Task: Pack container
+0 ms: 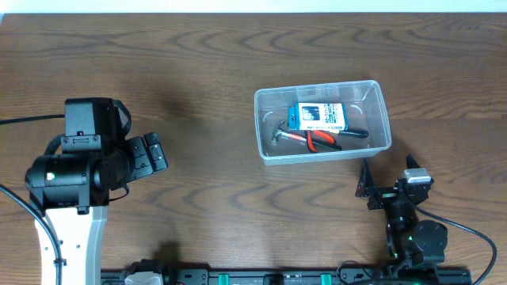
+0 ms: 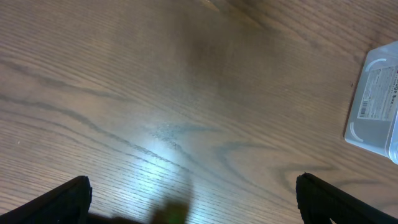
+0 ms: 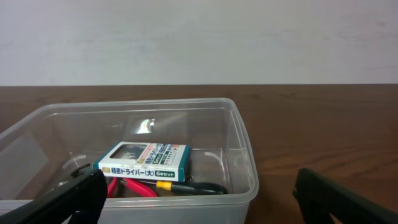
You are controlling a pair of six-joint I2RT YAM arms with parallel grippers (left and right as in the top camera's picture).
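The container (image 1: 262, 127), a clear plastic tub, stands right of the table's middle. In it lie a blue-and-white box (image 1: 318, 116), a small hammer (image 1: 279, 134), red-handled pliers (image 1: 321, 141) and a black-handled screwdriver (image 1: 354, 133). My right gripper (image 1: 390, 176) is open just in front of the tub's near right corner, holding nothing. The right wrist view looks over the container's rim (image 3: 246, 155) at the box (image 3: 146, 160), the red handles (image 3: 134, 185) and the screwdriver (image 3: 186, 186), framed by the right gripper (image 3: 199, 199). My left gripper (image 1: 152, 153) is open and empty over bare wood at the far left.
The left wrist view shows my left gripper (image 2: 193, 199) above bare wood grain, with the container's corner (image 2: 357, 127) at the right edge. The arm bases and a black rail (image 1: 277, 277) run along the table's near edge. A white wall (image 3: 199, 37) stands behind the table.
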